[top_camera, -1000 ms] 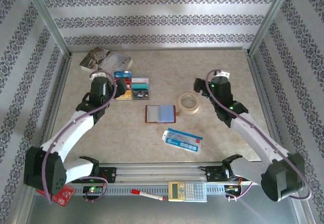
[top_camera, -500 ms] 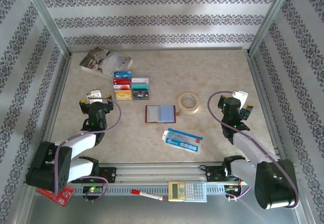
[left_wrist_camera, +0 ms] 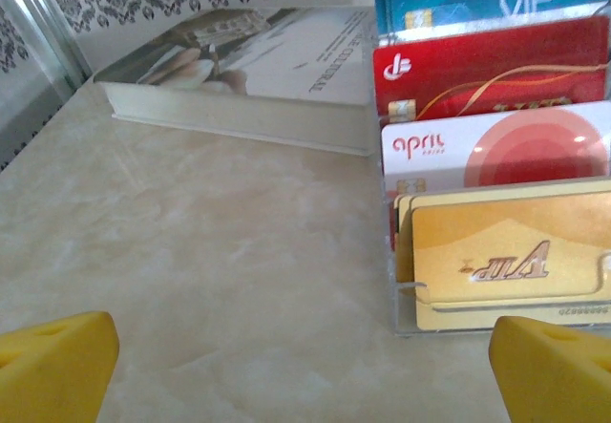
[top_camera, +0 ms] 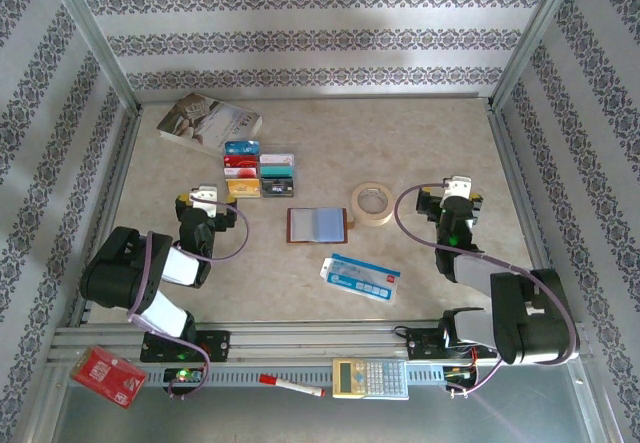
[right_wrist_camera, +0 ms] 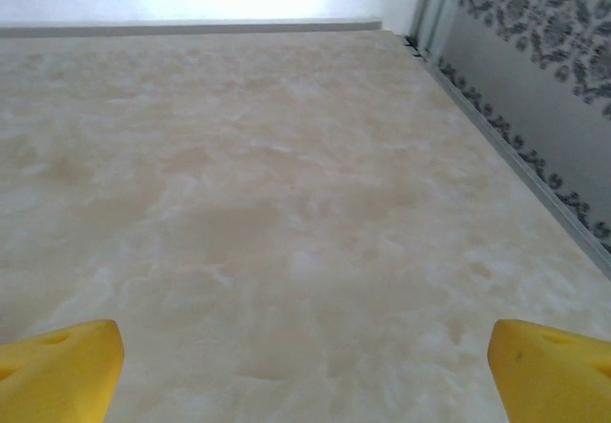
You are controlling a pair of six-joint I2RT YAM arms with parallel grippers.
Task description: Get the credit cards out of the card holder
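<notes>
- The left arm is folded tight at the lower left of the top view. Its elbow is out toward the left wall and its forearm is doubled back, so the left hand (top_camera: 205,199) sits low over the worktop (top_camera: 300,123), pointing up-frame.
- The left hand is wide open. In its wrist view the two yellow fingertips (left_wrist_camera: 52,366) sit in the bottom corners with bare worktop between them, and they grip nothing.
- The right arm is folded the same way at the lower right, with the right hand (top_camera: 457,191) low near the right wall.
- The right hand is also wide open. Its fingertips (right_wrist_camera: 57,366) are at the bottom corners of its wrist view, over bare worktop.
- The holder (top_camera: 318,225) lies open and flat near the middle of the top view, between the two hands and apart from both. It has a reddish-brown border and its grey-blue sleeves face up. I cannot tell whether any sleeve has a card in it.
- The cards (top_camera: 258,169) are up-left of the holder, just ahead of the left hand, in a clear rack (left_wrist_camera: 393,280).
- Up close the cards stand in a row: a gold one nearest, then white with a red disc, then red, then blue-teal at the back.
- A book (top_camera: 210,121) lies beyond the rack, at the upper left.
- A tape roll (top_camera: 372,203) lies just beside the holder's upper right corner.
- A blue-and-white packet (top_camera: 360,276) lies below the holder.
</notes>
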